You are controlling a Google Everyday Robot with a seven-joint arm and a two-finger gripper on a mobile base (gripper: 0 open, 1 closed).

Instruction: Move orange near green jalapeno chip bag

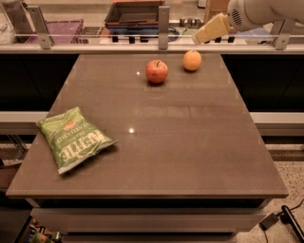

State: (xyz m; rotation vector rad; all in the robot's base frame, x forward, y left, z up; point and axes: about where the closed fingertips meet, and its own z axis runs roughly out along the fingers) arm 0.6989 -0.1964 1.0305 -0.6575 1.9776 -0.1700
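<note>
The orange (192, 60) sits at the far edge of the brown table (190, 142), right of centre. The green jalapeno chip bag (72, 138), light green with white "KETTLE" lettering, lies flat near the table's front left edge. My gripper (205, 33) hangs in the air at the top right, its cream-coloured tip pointing down-left, just above and slightly right of the orange, apart from it. The white arm (259, 12) reaches in from the top right corner.
A red apple (156, 71) with a stem stands left of the orange. Behind the table runs a rail with metal posts (163, 26), with a dark tray (135, 13) and a purple bin (61, 31) on the counter beyond.
</note>
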